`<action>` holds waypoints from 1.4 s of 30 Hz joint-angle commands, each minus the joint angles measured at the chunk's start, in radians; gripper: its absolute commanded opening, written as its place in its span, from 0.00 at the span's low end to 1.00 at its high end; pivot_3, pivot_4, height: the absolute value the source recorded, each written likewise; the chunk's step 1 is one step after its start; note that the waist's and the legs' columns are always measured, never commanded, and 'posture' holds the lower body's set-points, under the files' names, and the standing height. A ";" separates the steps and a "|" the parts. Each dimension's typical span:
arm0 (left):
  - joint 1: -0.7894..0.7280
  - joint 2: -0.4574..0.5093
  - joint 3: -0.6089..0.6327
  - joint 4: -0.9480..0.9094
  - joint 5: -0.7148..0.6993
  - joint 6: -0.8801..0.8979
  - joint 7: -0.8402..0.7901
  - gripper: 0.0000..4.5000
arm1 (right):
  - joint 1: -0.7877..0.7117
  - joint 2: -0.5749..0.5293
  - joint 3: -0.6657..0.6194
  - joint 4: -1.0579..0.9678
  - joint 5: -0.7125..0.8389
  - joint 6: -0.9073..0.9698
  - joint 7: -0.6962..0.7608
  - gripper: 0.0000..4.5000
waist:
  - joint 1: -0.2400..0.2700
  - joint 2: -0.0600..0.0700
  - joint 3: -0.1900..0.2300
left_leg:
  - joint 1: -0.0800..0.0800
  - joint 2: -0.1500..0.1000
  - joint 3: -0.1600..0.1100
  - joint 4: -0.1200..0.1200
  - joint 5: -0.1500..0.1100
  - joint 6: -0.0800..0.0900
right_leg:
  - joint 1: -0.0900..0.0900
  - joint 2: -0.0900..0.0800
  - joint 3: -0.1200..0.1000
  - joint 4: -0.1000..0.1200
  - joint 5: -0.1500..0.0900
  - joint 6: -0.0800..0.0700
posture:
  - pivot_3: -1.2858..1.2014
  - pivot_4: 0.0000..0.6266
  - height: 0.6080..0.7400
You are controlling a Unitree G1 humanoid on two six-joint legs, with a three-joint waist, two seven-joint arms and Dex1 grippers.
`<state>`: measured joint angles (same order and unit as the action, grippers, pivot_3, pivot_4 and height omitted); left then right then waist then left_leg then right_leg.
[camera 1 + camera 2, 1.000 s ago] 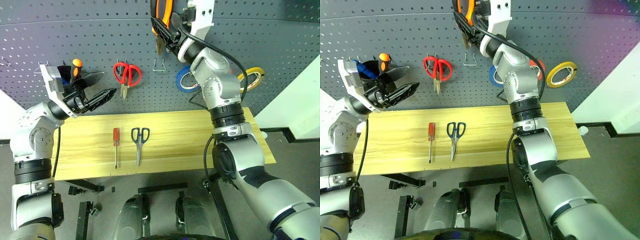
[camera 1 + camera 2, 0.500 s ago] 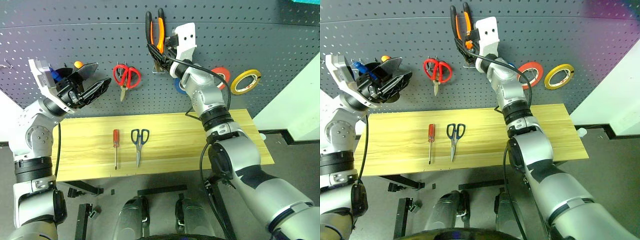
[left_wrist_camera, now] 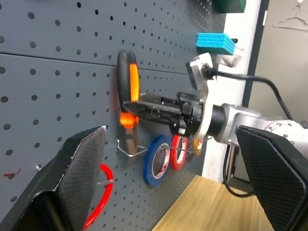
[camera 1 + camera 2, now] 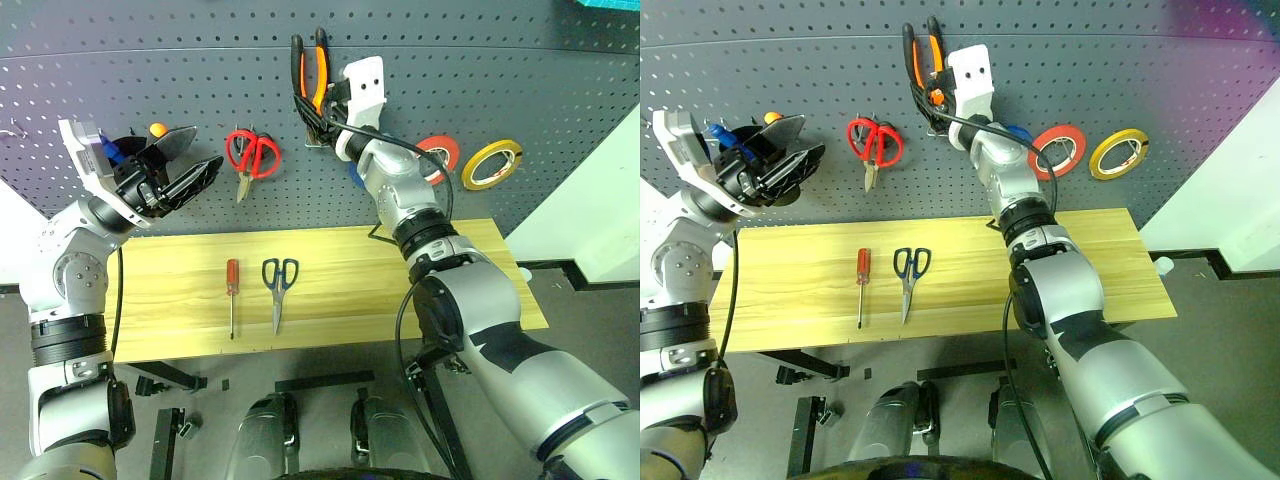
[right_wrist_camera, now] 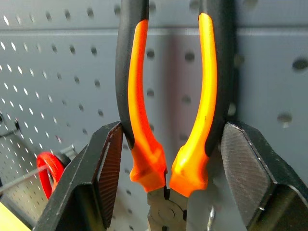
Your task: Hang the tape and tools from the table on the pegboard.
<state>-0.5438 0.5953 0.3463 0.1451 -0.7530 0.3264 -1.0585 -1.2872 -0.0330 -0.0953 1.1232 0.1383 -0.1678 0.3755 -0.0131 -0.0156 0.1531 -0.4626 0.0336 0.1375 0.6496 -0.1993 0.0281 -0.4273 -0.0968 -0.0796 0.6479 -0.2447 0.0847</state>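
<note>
Both right end effector (image 5: 166,178) fingers (parted) around pliers (image 5: 168,96)

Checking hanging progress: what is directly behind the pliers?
The pegboard is behind the pliers. A wire hook shows below them; whether they hang on one is covered by the right gripper.

Bright, even light; sharp head views bowed at the edges.

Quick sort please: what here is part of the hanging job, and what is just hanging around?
Job: orange-and-black pliers between right gripper's fingers, thin yellow tape roll, red-handled screwdriver, black-handled scissors, wooden table, grey pegboard.

Not job: red-handled scissors, red tape roll, blue tape roll.
</note>
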 commanded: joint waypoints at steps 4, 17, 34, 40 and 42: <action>0.007 0.007 0.018 -0.047 -0.011 -0.001 0.008 1.00 | 0.003 -0.021 -0.029 -0.147 0.047 0.009 0.065 0.99 | 0.002 -0.001 -0.011 | 0.001 0.000 0.000 0.000 0.001 -0.002 | 0.001 0.000 0.000 0.000 0.000 0.000 | 0.57 0.08 1.00; 0.210 0.115 -0.170 -0.140 0.207 0.133 0.104 1.00 | 0.606 -0.403 0.030 -1.349 0.458 0.908 0.274 0.99 | 0.021 -0.003 -0.018 | 0.003 0.003 -0.003 -0.001 -0.004 0.001 | 0.001 -0.002 0.002 -0.001 -0.002 -0.003 | 0.56 0.15 1.00; 0.099 -0.309 -0.354 -0.092 0.405 0.799 0.793 1.00 | 0.649 -0.526 0.351 -0.958 0.172 0.501 0.740 0.99 | 0.023 -0.002 -0.013 | 0.004 0.004 -0.004 0.008 -0.008 0.013 | 0.005 -0.001 0.002 0.001 -0.002 -0.004 | 0.55 0.26 1.00; 0.134 -0.393 -0.329 -0.090 0.468 0.854 0.934 1.00 | 0.548 -0.487 0.350 -0.777 0.093 0.376 0.778 0.99 | 0.031 -0.002 -0.010 | 0.004 0.006 -0.004 0.009 -0.008 0.013 | 0.005 -0.001 0.002 0.001 -0.002 -0.004 | 0.57 0.29 1.00; 0.150 -0.434 -0.320 -0.093 0.480 0.881 0.975 1.00 | 0.529 -0.481 0.344 -0.749 0.086 0.358 0.798 0.99 | 0.034 -0.002 -0.009 | 0.004 0.005 -0.004 0.009 -0.008 0.013 | 0.005 -0.003 0.002 0.001 -0.002 -0.004 | 0.57 0.30 1.00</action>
<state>-0.3995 0.1809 0.0156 0.0789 -0.2848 1.1886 -0.1183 -0.7237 -0.5184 0.2681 0.3665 0.2276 0.2201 1.1553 0.0205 -0.0173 0.1443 -0.4585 0.0390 0.1331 0.6590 -0.2080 0.0415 -0.4222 -0.1018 -0.0780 0.6482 -0.2471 0.0797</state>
